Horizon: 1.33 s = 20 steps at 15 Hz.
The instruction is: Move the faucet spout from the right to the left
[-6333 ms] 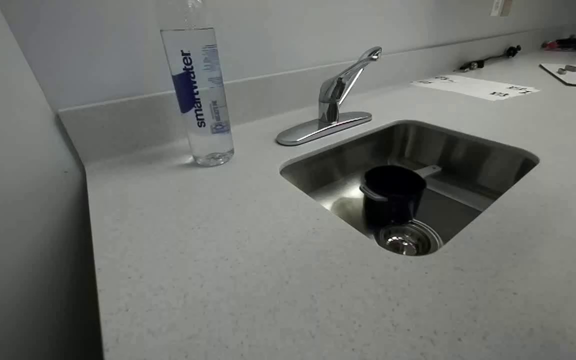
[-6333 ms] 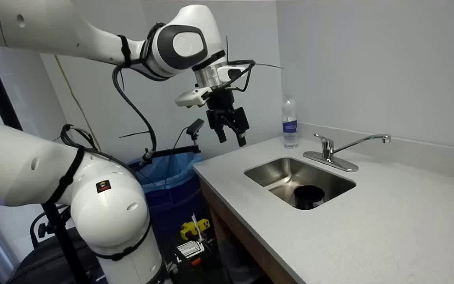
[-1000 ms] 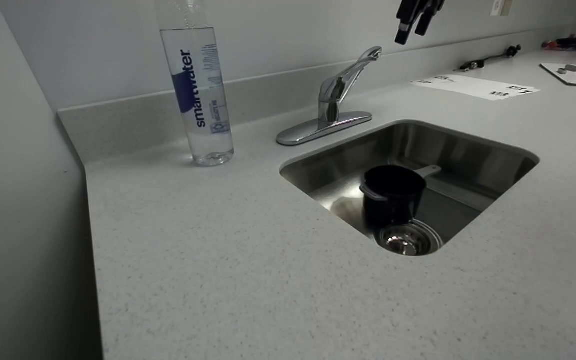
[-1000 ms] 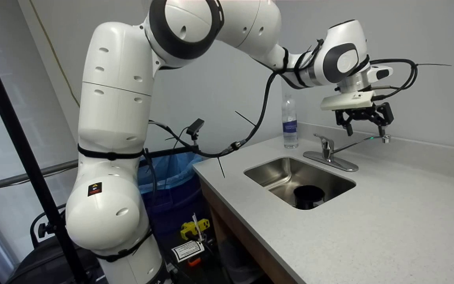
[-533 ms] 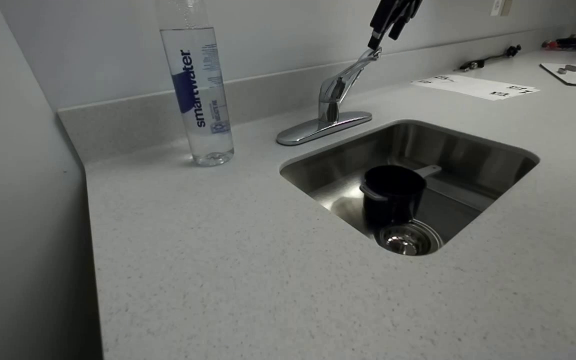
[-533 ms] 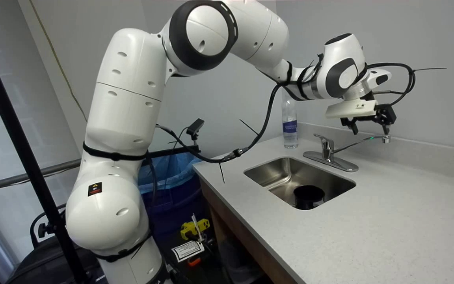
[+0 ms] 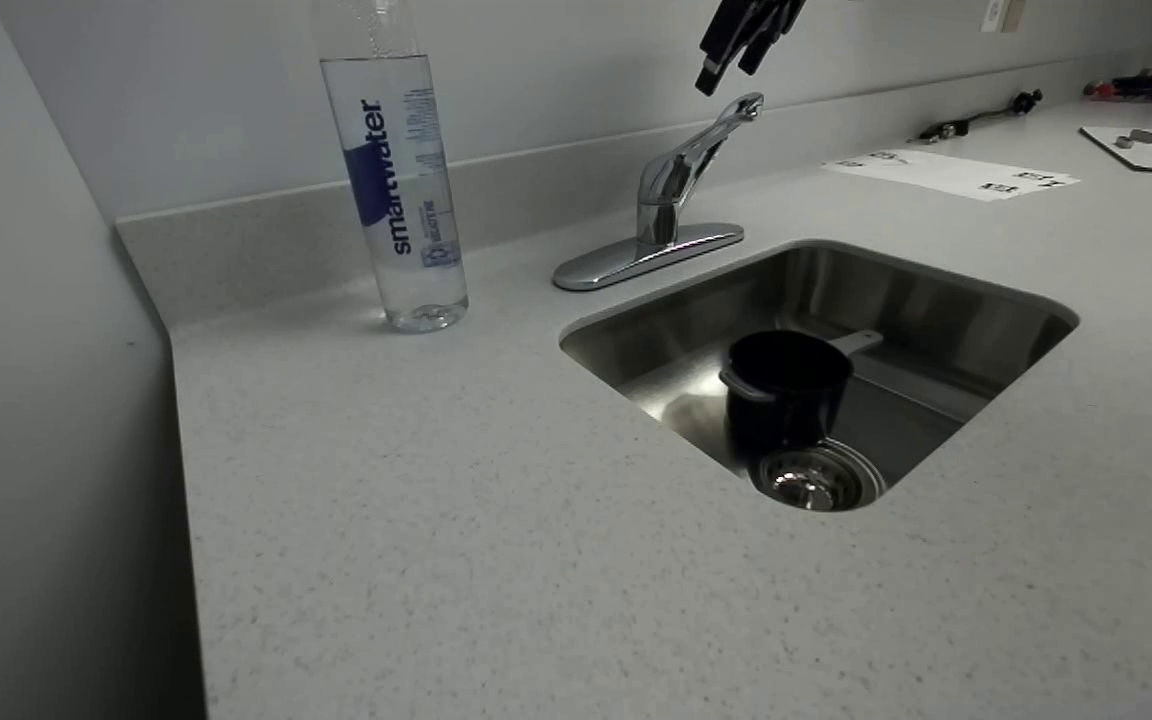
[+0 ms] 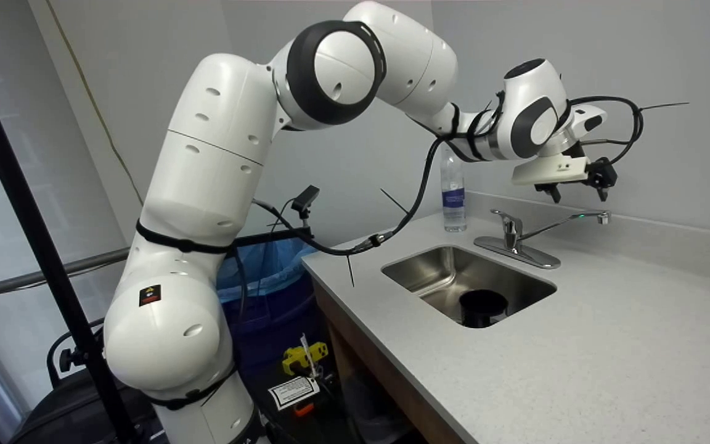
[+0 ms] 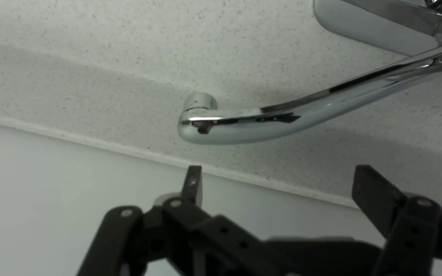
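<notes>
Wrist view: over the surface [image 9: 205,46], the pincer [image 9: 278,174] hangs spread wide, holding nothing, apart from the faucet spout [image 9: 317,109] near the wall-side edge, so best lower one finger [image 9: 191,185] wallward of its tip and sweep gently toward the opposite edge.

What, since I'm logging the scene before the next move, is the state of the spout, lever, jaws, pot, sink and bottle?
Faucet spout: turned right in an exterior view; not yet moved left.
Lever handle: angled upward; no flow visible.
Jaws: open, holding nothing.
Pot: upright, uncovered; inside too dark to tell contents.
Sink: holding the pot.
Bottle: upright, mostly full; whether capped, unclear.
</notes>
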Each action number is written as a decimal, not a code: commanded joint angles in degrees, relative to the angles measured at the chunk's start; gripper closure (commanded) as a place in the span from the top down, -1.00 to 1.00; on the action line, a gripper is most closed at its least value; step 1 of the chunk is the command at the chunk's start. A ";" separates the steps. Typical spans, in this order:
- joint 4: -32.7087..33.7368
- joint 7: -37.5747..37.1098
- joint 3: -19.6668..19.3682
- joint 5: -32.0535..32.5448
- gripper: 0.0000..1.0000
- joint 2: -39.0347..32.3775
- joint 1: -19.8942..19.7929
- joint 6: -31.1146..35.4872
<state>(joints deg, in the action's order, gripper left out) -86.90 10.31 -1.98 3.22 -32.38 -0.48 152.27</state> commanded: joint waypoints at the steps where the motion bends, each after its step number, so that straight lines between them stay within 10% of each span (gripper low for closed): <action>1: 4.59 -0.99 0.25 1.89 1.00 -3.89 0.65 1.65; 20: 2.17 5.28 3.01 -0.20 1.00 -1.41 -1.75 -13.14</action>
<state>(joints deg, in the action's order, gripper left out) -80.89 12.33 -1.49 3.22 -37.95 -0.21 145.46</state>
